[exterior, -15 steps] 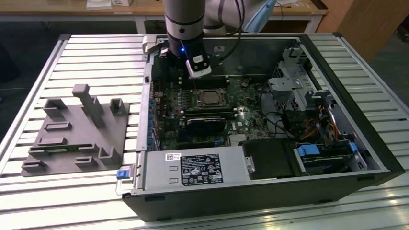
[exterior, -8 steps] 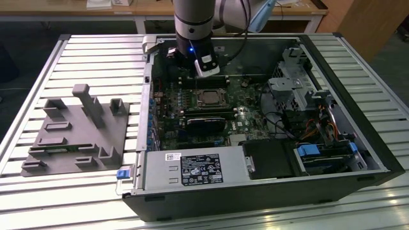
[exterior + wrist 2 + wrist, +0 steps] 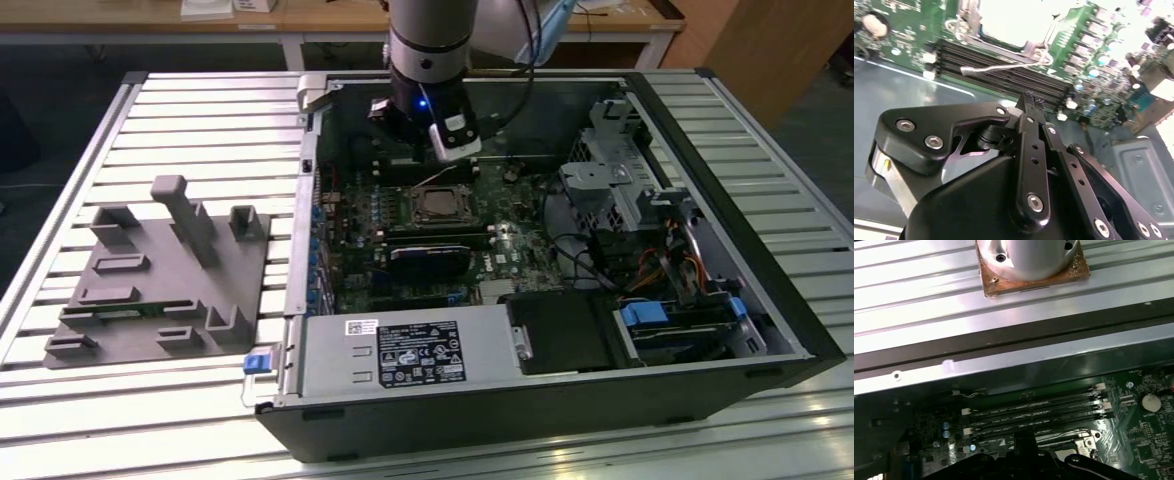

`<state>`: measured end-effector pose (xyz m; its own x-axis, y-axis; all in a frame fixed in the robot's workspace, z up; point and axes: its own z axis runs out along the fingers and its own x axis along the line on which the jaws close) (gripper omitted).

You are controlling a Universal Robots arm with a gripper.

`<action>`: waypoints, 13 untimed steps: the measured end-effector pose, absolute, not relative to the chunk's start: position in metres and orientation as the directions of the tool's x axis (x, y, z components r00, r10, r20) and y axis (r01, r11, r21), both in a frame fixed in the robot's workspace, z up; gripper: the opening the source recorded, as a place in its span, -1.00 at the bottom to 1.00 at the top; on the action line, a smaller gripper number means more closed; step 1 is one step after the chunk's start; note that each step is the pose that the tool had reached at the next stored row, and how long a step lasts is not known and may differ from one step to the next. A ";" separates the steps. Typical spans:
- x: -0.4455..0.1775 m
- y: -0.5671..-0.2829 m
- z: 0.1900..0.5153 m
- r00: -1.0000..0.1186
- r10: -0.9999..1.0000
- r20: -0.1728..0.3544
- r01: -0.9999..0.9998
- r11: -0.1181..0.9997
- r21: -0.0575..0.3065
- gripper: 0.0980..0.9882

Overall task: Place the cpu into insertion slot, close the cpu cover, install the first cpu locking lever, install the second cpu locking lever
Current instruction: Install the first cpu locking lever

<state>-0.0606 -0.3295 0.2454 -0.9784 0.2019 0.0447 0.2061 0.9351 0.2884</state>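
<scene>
In the exterior view I see the grey robot arm [image 3: 430, 50] reaching down into the open black computer case [image 3: 534, 425], which lies on the slatted metal desk [image 3: 80, 420]. Just below the arm is the small square black insertion slot [image 3: 418, 207] on the green circuit board [image 3: 527, 265]. Its middle looks pale tan, so I judge that the thin square cpu [image 3: 441, 207] already sits inside. A grey plastic fixture with pegs [image 3: 147, 275] stands well apart, at the exterior view's left.

In the second wrist view the black hand [image 3: 1030, 100] has its fingers pressed together and pinches nothing. It hovers over the long black memory slots [image 3: 1014, 80], near the insertion slot. The thin silvery cpu cover [image 3: 1036, 47] seems to lie flat around the bright chip — closed, I think. One thin wire locking lever with a white tip [image 3: 999, 67] lies loose across the memory slots, not hooked, so I judge that the lever steps are left to do.

In the first wrist view the memory slots run beside a silvery corner of the cover, and the round silvery arm base [image 3: 1029, 257] is bolted on the desk beyond the case wall. Nothing stands between the hand and the loose lever — as far as I can see.
</scene>
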 end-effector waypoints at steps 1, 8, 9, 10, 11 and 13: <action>-0.058 -0.330 0.245 -0.978 0.202 0.045 0.206 0.935 0.288 -0.98; -0.036 -0.330 0.245 -0.978 0.202 0.046 0.207 0.935 0.288 -0.98; -0.033 -0.330 0.245 -0.978 0.203 0.046 0.208 0.935 0.288 -0.98; -0.030 -0.330 0.245 -0.978 0.203 0.046 0.208 0.935 0.288 -0.98; -0.027 -0.330 0.245 -0.978 0.203 0.047 0.208 0.935 0.288 -0.98; -0.022 -0.330 0.245 -0.978 0.204 0.047 0.208 0.935 0.288 -0.98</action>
<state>-0.0219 -0.3296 0.2453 -0.9779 0.2035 0.0469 0.2084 0.9348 0.2878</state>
